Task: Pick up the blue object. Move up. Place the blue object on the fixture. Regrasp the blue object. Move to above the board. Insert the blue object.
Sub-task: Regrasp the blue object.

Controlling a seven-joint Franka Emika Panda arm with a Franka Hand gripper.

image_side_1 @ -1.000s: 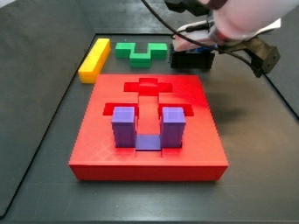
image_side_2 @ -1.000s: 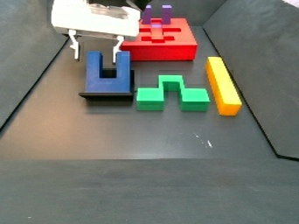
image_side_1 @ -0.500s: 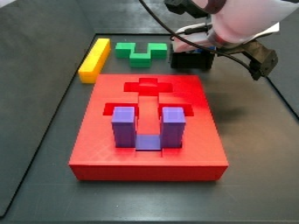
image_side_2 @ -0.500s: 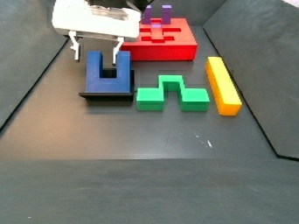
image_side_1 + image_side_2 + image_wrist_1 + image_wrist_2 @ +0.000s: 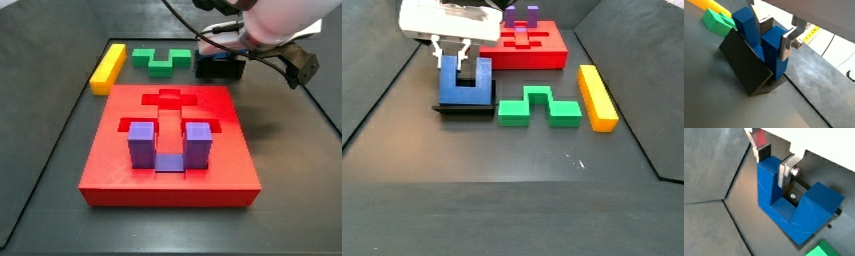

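The gripper [image 5: 460,55] straddles 1 prong of the blue object [image 5: 464,82], its fingers [image 5: 786,172] narrowly set on either side. The blue object leans at a slant, prongs up, on the fixture [image 5: 465,107], beside the green block [image 5: 539,107] and near the board [image 5: 532,50].

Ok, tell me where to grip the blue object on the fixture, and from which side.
Take the blue object by one prong, coming down from above. It leans at a slant on the fixture with its prongs up and the joining bar low, so the prongs are free. The gripper already straddles one prong.
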